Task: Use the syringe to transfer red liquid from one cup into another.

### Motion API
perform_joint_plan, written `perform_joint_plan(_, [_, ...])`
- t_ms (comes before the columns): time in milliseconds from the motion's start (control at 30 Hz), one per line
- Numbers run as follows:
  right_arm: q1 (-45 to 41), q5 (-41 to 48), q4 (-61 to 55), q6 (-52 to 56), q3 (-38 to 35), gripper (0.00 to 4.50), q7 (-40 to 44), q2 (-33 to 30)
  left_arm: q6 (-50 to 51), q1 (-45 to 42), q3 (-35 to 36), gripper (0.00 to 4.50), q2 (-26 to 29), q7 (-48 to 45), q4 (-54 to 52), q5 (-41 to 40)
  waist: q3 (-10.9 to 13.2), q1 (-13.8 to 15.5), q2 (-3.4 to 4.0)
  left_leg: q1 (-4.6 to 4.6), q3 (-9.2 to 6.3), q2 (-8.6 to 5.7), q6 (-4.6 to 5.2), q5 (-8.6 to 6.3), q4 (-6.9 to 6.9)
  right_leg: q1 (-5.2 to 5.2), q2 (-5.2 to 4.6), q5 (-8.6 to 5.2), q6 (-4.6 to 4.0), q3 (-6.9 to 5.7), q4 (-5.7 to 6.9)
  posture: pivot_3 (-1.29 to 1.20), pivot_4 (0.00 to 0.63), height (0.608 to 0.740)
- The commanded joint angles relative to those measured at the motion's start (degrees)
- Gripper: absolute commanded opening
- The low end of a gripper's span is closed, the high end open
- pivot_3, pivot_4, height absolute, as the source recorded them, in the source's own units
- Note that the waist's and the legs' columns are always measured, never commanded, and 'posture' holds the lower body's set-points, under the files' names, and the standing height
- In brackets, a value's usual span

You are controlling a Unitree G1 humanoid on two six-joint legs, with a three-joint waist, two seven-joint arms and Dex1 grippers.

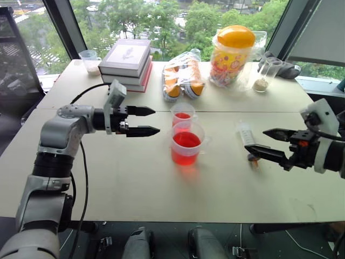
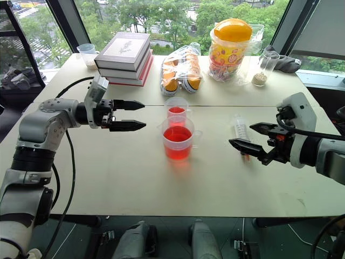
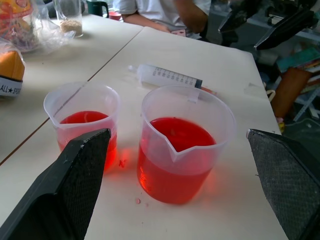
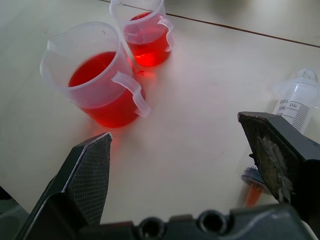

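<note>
The wider clear cup (image 1: 186,143) stands mid-table, about half full of red liquid (image 3: 180,134). Just behind it is the narrower clear cup (image 1: 183,114), also about half full of red liquid. To the right of the cups the syringe (image 1: 246,135) lies flat on the table, its orange tip (image 4: 252,192) pointing toward the near edge. My left gripper (image 1: 157,121) hovers open to the left of the cups, pointing at them, empty. My right gripper (image 1: 255,140) hangs open over the syringe's tip end without gripping it.
Along the table's far side sit a stack of books (image 1: 126,62), a bag of snacks (image 1: 183,75), a yellow-lidded jar (image 1: 232,51) and two clear cups with beige powder (image 1: 262,75) (image 1: 90,62). A person (image 3: 165,12) sits beyond the table's right end.
</note>
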Motion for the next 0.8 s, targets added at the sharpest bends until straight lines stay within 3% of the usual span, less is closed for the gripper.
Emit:
perform_joint_plan(33, [-1.14, 0.99, 0.0, -1.37, -0.42, 4.42, -0.43, -1.38, -0.21, -1.36, 1.03, 4.5, 0.51, 0.27, -1.77, -0.99, 0.0, 0.0, 0.0, 0.0, 0.0, 0.0, 0.0, 0.0, 0.0, 0.0, 0.0, 0.0, 0.0, 0.0, 0.0, 0.0, 0.15, 0.74])
perform_joint_plan(633, [-1.46, 2.29, 1.52, -0.86, 0.94, 4.42, -2.2, -3.83, 1.42, -1.31, 1.06, 4.5, 0.34, 1.05, -3.11, -2.33, 0.0, -0.01, 0.0, 0.0, -0.01, 0.0, 0.0, 0.0, 0.0, 0.0, 0.0, 0.0, 0.0, 0.0, 0.0, 0.0, 0.15, 0.74])
perform_joint_plan(800, [-6.87, 2.62, 5.88, 4.53, 3.66, 4.42, -5.07, -3.36, 0.89, -0.7, 0.81, 4.5, 0.25, 1.18, -3.7, -2.06, 0.0, -0.09, 0.0, 0.0, 0.01, 0.0, 0.0, 0.0, 0.01, 0.0, 0.0, 0.0, 0.0, 0.01, 0.0, 0.0, 0.15, 0.74])
